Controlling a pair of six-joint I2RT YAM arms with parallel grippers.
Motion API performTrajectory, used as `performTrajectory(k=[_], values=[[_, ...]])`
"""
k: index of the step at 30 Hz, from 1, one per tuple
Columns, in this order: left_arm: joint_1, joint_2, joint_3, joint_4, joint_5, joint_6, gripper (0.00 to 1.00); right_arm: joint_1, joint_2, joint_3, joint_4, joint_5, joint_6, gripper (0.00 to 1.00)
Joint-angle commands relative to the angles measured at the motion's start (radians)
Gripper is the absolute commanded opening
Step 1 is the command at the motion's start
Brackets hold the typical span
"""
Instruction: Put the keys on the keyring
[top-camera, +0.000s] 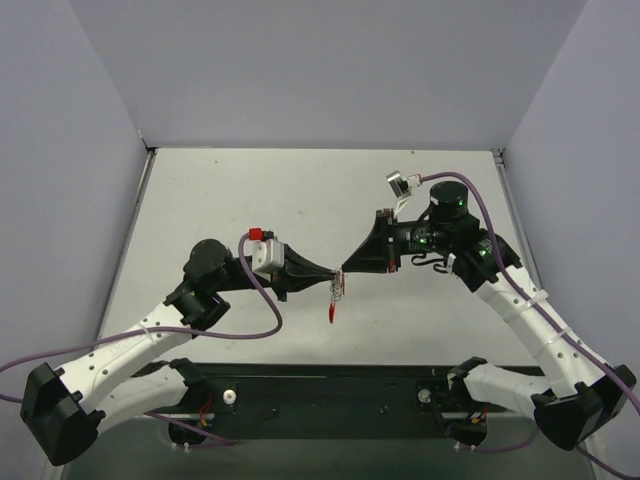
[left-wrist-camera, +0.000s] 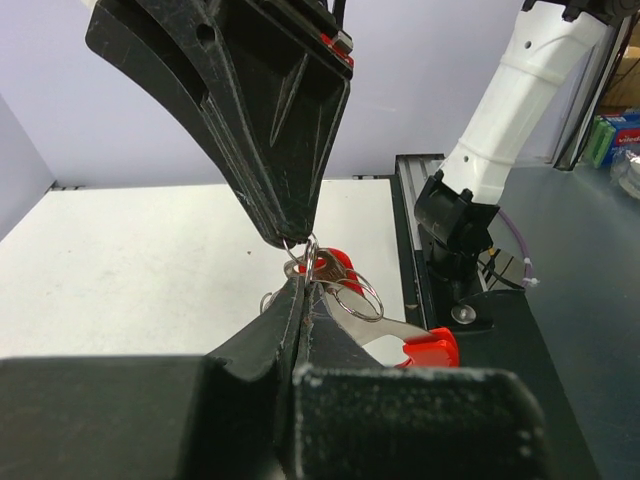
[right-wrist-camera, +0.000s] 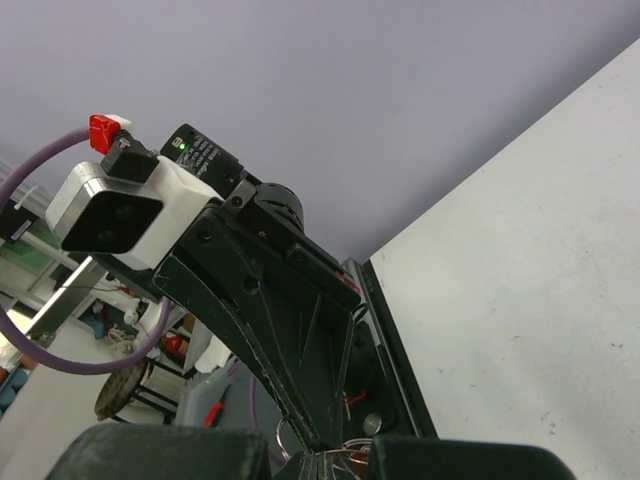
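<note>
**Position.** The left fingers (top-camera: 324, 275) and right fingers (top-camera: 350, 268) meet tip to tip above the middle of the desk (top-camera: 250, 190), the left arm reaching in from 9 o'clock and the right arm from 3 o'clock.

**Finger state.** Both pairs are pressed together with no gap showing. In the left wrist view the left fingers (left-wrist-camera: 298, 312) come up from 6 o'clock and close on the metal of the keyring (left-wrist-camera: 352, 292). The right fingers (left-wrist-camera: 287, 225) come down from 12 o'clock and nip a thin wire loop of the same cluster at their very tip.

**Task items.** The keyring (top-camera: 338, 288) is held off the desk, right at the junction of the two tips, with its wire loops bulging out toward 4 o'clock of the left tips in the left wrist view. A red piece sits just behind the loops. The key (left-wrist-camera: 392, 335) extends from the loops toward 4 o'clock, its red tag (left-wrist-camera: 432, 348) at the far end, clear of both pairs of fingers. From overhead the key (top-camera: 332, 313) hangs at 6 o'clock below the tips.

**Right wrist view.** Only a glint of metal shows at the bottom edge; detail cannot be read.
</note>
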Motion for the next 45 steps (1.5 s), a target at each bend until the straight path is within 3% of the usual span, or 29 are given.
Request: performTrajectory(k=[1, 29, 45], values=[[-0.004, -0.01, 0.024, 0.019, -0.011, 0.017, 0.0, 0.003, -0.02, 0.047, 0.032, -0.044, 0.001, 0.0], [-0.004, 0.018, 0.067, -0.129, -0.12, 0.067, 0.0, 0.003, -0.017, 0.044, 0.026, -0.023, 0.013, 0.0], [-0.036, 0.06, 0.151, -0.277, -0.26, 0.116, 0.0, 0.049, 0.02, 0.061, 0.017, 0.097, 0.047, 0.0]])
